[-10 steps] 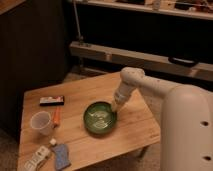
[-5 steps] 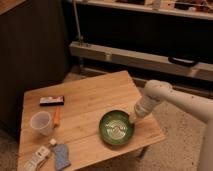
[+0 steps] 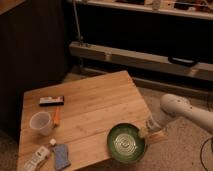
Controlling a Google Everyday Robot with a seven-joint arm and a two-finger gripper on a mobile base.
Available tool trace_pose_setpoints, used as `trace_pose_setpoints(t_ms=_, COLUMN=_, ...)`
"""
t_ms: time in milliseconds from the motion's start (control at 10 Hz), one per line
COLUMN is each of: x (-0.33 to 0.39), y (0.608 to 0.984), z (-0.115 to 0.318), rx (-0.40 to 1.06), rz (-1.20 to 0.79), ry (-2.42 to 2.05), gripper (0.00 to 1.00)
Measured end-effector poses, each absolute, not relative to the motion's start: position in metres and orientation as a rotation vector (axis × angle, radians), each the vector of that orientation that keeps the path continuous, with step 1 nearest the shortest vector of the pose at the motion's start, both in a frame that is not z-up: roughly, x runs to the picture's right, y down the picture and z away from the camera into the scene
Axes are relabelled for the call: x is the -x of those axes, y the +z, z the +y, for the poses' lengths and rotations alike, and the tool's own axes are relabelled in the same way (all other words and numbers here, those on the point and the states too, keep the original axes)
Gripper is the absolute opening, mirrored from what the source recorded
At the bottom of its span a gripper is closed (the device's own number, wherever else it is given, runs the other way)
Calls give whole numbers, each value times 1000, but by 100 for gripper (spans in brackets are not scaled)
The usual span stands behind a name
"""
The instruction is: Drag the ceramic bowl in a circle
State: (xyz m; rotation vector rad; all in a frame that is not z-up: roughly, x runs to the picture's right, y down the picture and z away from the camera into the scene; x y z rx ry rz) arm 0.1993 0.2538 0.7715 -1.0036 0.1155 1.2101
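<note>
Right against the end effector (image 3: 148,129), on its screen-left side and a little lower, sits the bowl (image 3: 126,143): round, dark green and glossy, with pale rings glinting inside. The end effector is clenched on the bowl's rim, on the side turned toward the white arm (image 3: 176,109), which reaches in from the far side of the end effector. Both are at the front edge of the wooden desk (image 3: 95,100), close to its corner. Everything else lies well apart from the end effector, across the desk on the bowl's side. A blue cloth (image 3: 61,156) and a white bottle (image 3: 37,157) lie by the front edge. Farther back stand a translucent cup (image 3: 41,122) and, just beside it, an orange pen (image 3: 56,117). A dark flat box (image 3: 51,100) lies farthest back.
</note>
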Motion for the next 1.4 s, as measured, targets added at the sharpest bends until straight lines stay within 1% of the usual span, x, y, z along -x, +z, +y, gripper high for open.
trace_pose_setpoints(t_ms=200, x=-177, y=767, z=251, rx=1018, rz=82, ry=1146, gripper=0)
trace_pose_setpoints(t_ms=800, x=-32, y=774, z=207, rx=1043, rz=-7, ry=889, gripper=0)
trace_pose_setpoints(t_ms=1100, x=36, y=795, z=177, rx=1045, rz=-12, ry=770, gripper=0)
trace_pose_setpoints(t_ms=1400, x=80, y=839, z=121, rx=1025, rz=13, ry=732, gripper=0)
